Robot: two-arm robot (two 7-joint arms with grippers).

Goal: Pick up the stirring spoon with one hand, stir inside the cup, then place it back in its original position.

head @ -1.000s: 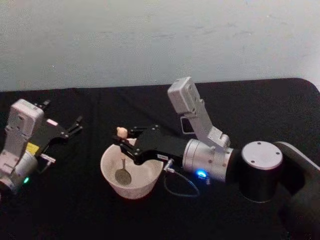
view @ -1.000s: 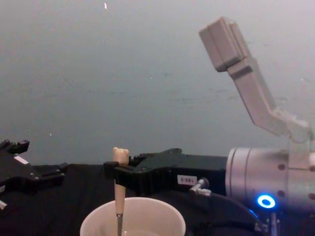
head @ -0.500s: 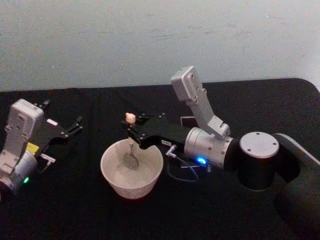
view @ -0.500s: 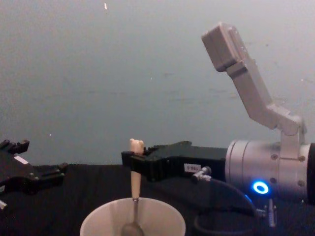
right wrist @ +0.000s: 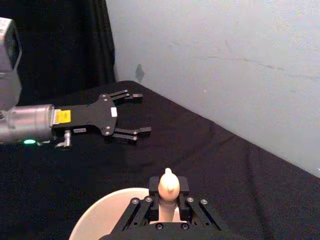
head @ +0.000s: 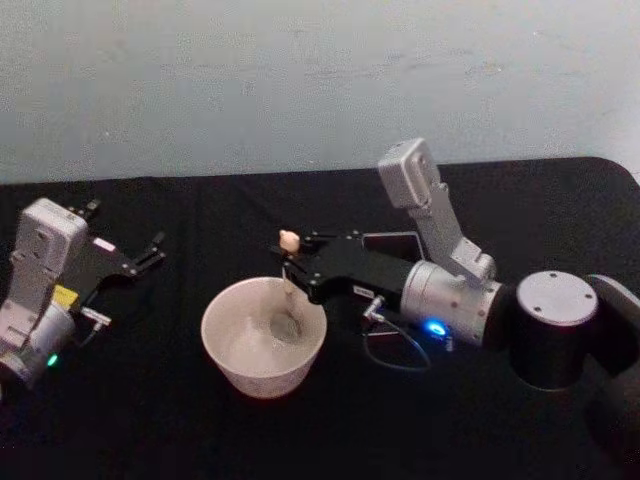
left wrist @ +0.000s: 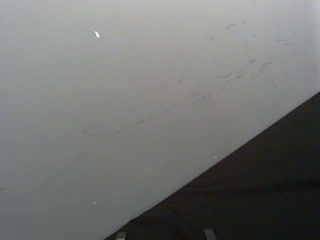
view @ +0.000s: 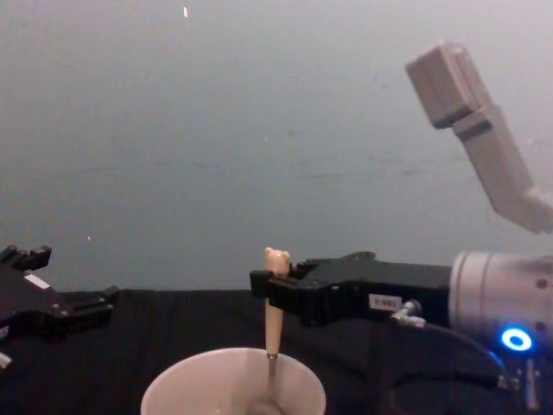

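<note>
Shifted toward the cup's right side since a second ago, the stirring spoon (view: 274,322) stands nearly upright, bowl low inside the cup (head: 232,365). The right gripper (head: 292,262) is clamped on its cream handle just under the knob (ears poke above). The left gripper (head: 154,250) sits parked, fingers apart, well left of the cup.
</note>
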